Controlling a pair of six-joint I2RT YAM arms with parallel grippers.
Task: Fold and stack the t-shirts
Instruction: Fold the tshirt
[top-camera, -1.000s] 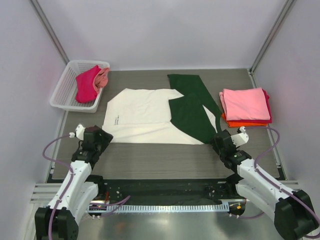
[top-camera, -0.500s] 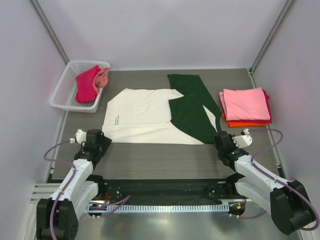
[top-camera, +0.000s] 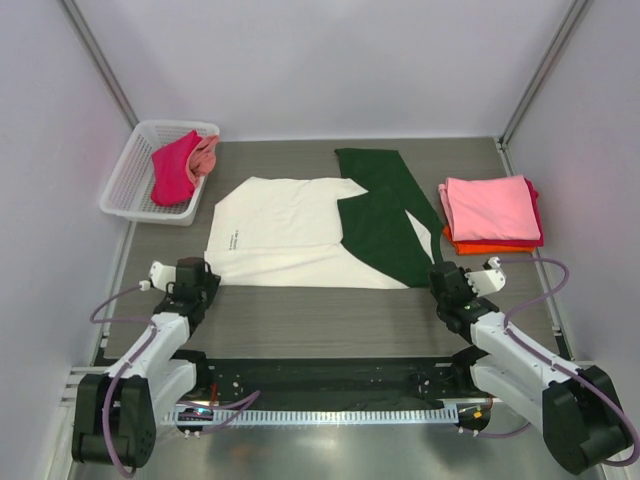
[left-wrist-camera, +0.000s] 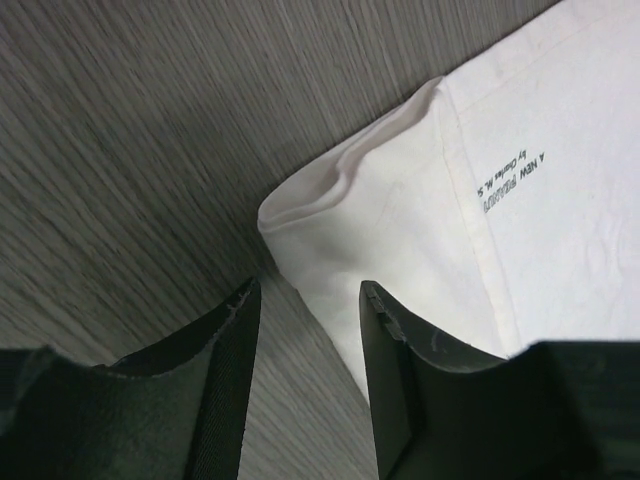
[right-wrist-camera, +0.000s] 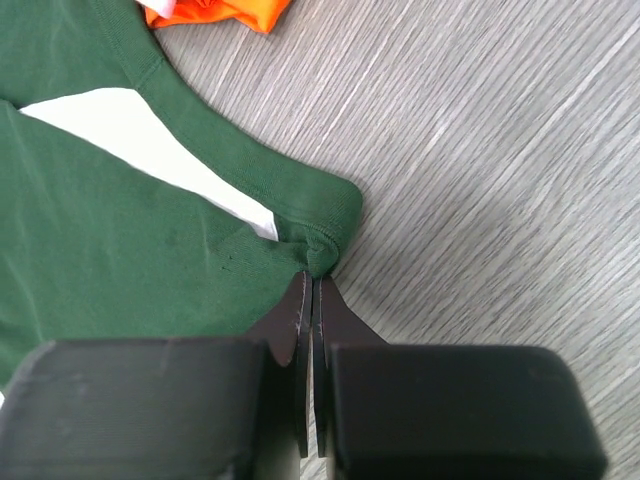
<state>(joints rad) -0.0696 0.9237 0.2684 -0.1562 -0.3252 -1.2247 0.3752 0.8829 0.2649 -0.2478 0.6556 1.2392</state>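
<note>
Corners of shirt (top-camera: 290, 230) — bare table (top-camera: 320, 318) nearside

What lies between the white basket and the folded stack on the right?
The cream t-shirt with dark green sleeves, spread flat, fills most of the stretch between basket and stack; the top view shows it.

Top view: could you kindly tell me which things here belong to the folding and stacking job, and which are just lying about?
Belong to the job:
cream tee with green sleeves, spread flat; folded stack, pink on top, orange beneath; magenta and pink tees, crumpled, far left.

Just lying about:
white mesh basket, holding those crumpled tees.
</note>
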